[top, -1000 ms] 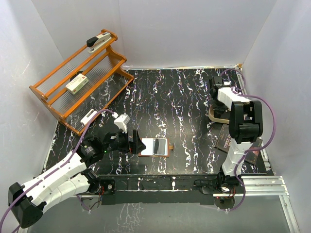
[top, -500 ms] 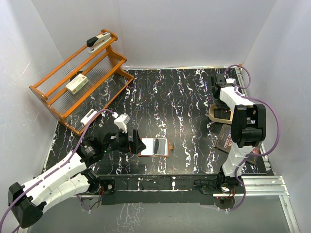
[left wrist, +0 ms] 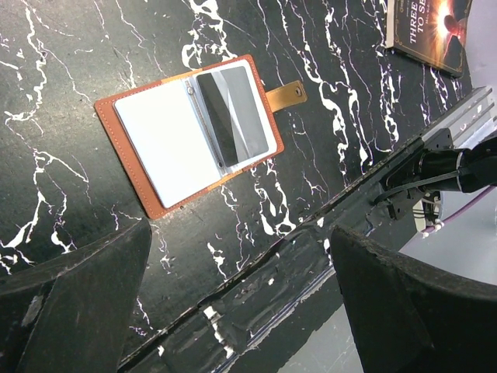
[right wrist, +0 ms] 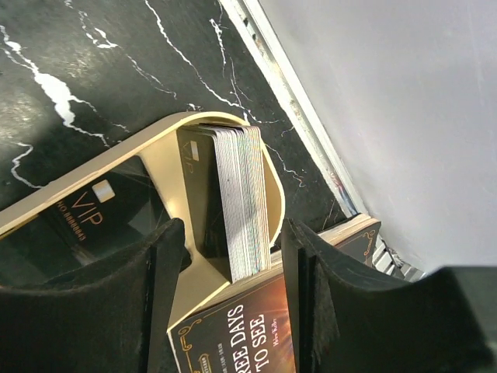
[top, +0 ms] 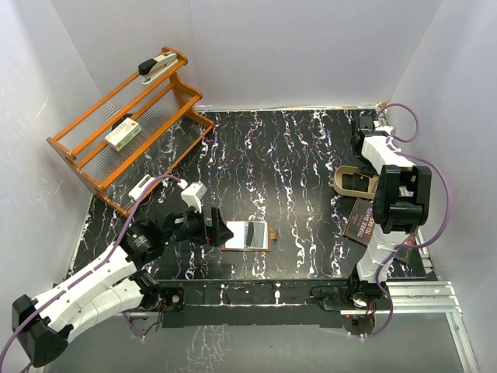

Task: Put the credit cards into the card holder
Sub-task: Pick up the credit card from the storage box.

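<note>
The brown card holder (left wrist: 155, 203) lies spread open on the black marble table, with a white card (left wrist: 167, 140) in one pocket and a dark grey card (left wrist: 233, 116) in the other. From above, the holder (top: 269, 235) shows just right of my left gripper (top: 217, 231). That left gripper (left wrist: 241, 264) hovers wide open and empty near the table's front edge. A stack of credit cards (right wrist: 242, 198) stands on edge in a tan curved stand (right wrist: 167, 167). My right gripper (right wrist: 233, 241) is open above the stack, its fingers apart from the cards.
A dark "VIP" card (right wrist: 85, 214) lies inside the tan stand (top: 351, 183). A lettered book (right wrist: 256, 334) lies beside it near the right wall (top: 365, 221). An orange rack (top: 78, 159) at back left carries a stapler (top: 155, 66) and a white-and-green box (top: 123, 134).
The right gripper has opened and its arm has swung toward the right wall, over the stand. The left arm and the card holder have barely moved.
</note>
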Motion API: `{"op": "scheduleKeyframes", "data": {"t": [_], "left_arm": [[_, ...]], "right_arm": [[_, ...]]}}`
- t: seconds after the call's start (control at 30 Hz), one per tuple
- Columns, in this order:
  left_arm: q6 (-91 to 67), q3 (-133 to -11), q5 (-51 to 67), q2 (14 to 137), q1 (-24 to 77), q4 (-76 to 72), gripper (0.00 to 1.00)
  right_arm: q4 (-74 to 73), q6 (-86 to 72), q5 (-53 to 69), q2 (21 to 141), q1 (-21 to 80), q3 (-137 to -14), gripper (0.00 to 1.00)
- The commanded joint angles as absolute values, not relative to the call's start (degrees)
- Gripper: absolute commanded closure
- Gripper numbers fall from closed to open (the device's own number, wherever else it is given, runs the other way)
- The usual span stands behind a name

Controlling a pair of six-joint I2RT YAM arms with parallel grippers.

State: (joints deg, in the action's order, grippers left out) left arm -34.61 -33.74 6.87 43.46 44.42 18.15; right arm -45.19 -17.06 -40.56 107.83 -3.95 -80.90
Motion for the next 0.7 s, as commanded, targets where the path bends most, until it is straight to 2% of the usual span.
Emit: {"op": "scheduleKeyframes", "data": {"t": [0.0, 0.1, 0.67], "left_arm": [[-34.18, -33.68, 8.07, 42.19, 44.38, 17.08, 0.02], [-34.21, -33.58, 8.1, 41.97, 44.38, 17.01, 0.02], [-34.28, -33.29, 8.61, 41.13, 44.38, 16.6, 0.02]], "right_arm": [[-45.45, -17.92, -42.3, 109.75, -4.81, -83.5, 0.49], [-45.9, -17.73, -43.12, 111.15, -5.0, -83.54, 0.49], [-48.78, -16.83, -46.37, 109.59, -6.77, -85.87, 0.74]]}}
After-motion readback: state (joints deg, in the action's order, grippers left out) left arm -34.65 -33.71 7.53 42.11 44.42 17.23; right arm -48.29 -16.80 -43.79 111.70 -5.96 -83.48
